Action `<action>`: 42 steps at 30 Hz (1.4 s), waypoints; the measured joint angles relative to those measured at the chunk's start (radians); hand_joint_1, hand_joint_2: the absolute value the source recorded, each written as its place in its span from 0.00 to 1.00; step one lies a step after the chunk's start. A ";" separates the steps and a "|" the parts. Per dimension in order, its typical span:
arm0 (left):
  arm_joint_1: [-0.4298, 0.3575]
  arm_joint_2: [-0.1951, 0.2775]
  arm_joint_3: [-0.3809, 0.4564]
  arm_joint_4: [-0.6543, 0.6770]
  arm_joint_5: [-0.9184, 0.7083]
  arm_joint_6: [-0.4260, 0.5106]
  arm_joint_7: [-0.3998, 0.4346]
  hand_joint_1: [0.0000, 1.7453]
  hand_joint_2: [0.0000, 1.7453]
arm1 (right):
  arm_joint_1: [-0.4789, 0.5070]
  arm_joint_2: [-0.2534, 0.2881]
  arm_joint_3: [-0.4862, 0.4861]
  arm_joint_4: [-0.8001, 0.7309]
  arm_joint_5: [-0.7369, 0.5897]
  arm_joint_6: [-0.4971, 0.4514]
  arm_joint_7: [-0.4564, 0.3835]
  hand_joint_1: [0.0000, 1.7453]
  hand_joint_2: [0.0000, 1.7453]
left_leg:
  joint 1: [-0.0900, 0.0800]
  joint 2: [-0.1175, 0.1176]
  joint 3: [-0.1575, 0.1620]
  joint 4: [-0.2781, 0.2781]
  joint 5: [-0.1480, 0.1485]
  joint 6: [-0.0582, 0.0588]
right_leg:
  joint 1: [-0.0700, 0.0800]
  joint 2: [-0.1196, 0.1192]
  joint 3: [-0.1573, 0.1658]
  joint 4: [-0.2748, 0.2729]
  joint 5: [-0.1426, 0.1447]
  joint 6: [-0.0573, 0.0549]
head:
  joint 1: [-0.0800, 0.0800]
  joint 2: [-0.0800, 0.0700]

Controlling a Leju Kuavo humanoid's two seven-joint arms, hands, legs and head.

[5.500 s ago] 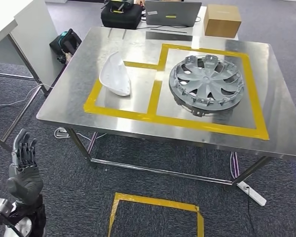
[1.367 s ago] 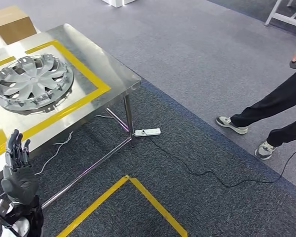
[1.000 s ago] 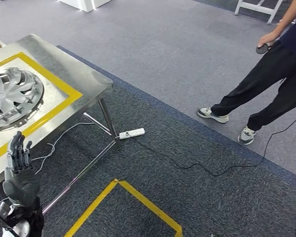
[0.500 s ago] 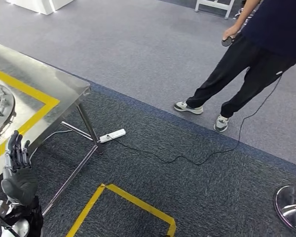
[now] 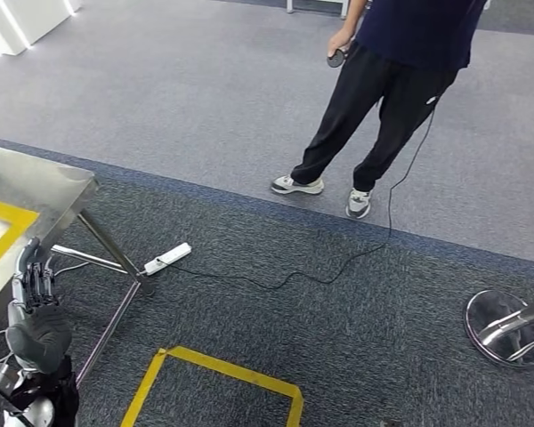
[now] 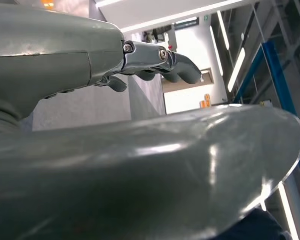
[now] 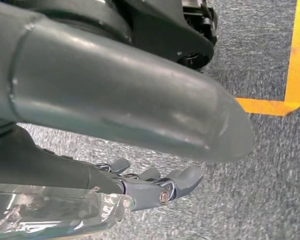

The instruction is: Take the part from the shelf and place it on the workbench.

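Here the left hand (image 5: 35,307) is held up just beside the workbench (image 5: 43,191) corner, fingers apart, holding nothing. The right hand (image 7: 156,187) hangs over the carpet, fingers loose and empty. A person (image 5: 392,80) stands a short way from the workbench.

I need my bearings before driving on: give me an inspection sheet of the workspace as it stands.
Surface: a corner of the steel workbench at the left, edged with yellow tape.
Job's things: nothing seen.
Clutter: round metal base on the carpet at the right; yellow tape outline on the floor.
Hands: left hand raised, fingers upright, holding nothing; right hand over the carpet, fingers extended, holding nothing.
Cables: white power strip by the workbench leg; black cable runs across the carpet towards the person.
Surroundings: person standing ahead, holding a small dark object.
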 joint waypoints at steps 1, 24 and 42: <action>0.000 0.000 0.000 0.000 0.000 0.001 0.000 0.00 0.00 | 0.001 0.000 0.000 0.000 0.000 0.000 0.000 0.00 0.00 | 0.000 -0.002 0.005 -0.020 0.026 0.001 | -0.001 0.014 0.001 0.000 0.001 0.001 | 0.000 0.000; -0.007 -0.001 0.001 -0.002 0.000 -0.003 0.000 0.00 0.00 | 0.001 0.000 0.000 0.000 0.010 -0.001 0.003 0.00 0.00 | -0.009 0.092 0.137 -0.265 0.110 0.014 | 0.011 -0.083 -0.011 0.018 -0.006 0.012 | 0.006 0.000; -0.005 -0.003 0.002 -0.002 0.000 0.000 0.000 0.00 0.00 | 0.009 -0.001 0.000 0.000 0.014 0.000 0.006 0.00 0.00 | 0.002 -0.027 0.116 -0.272 0.139 0.043 | 0.002 0.009 -0.083 0.117 -0.055 0.046 | 0.008 0.000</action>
